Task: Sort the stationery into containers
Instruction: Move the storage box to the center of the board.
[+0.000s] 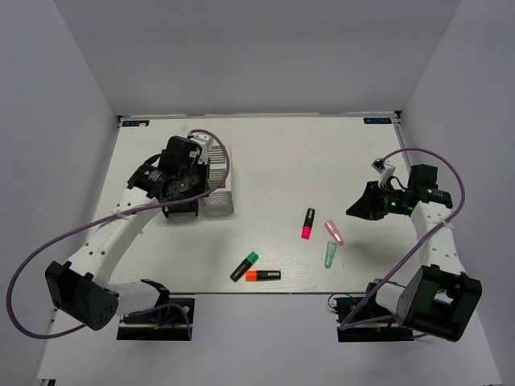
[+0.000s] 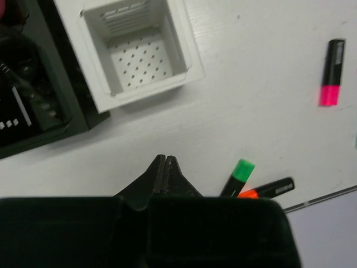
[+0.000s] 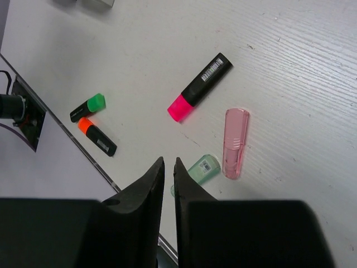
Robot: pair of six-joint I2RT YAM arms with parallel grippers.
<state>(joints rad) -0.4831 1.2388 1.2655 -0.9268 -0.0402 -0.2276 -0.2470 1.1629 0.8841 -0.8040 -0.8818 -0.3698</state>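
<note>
Two joined containers stand at the left of the table: a black one (image 1: 180, 207) and a white one (image 1: 217, 199). My left gripper (image 2: 166, 158) hangs above the table just in front of them, shut with nothing in it. The white container (image 2: 95, 84) shows a bare perforated floor. Pink (image 1: 308, 223), green (image 1: 245, 265) and orange (image 1: 263, 276) highlighters lie mid-table. A translucent pink piece (image 3: 235, 142) and a translucent green piece (image 3: 203, 169) lie side by side. My right gripper (image 3: 169, 161) hovers over them, its jaws a narrow gap apart and holding nothing.
Dark things sit inside the black container (image 2: 33, 100); I cannot make them out. The table's near edge (image 3: 83, 151) runs close to the green and orange highlighters. White walls enclose the table on three sides. Purple cables loop beside both arms.
</note>
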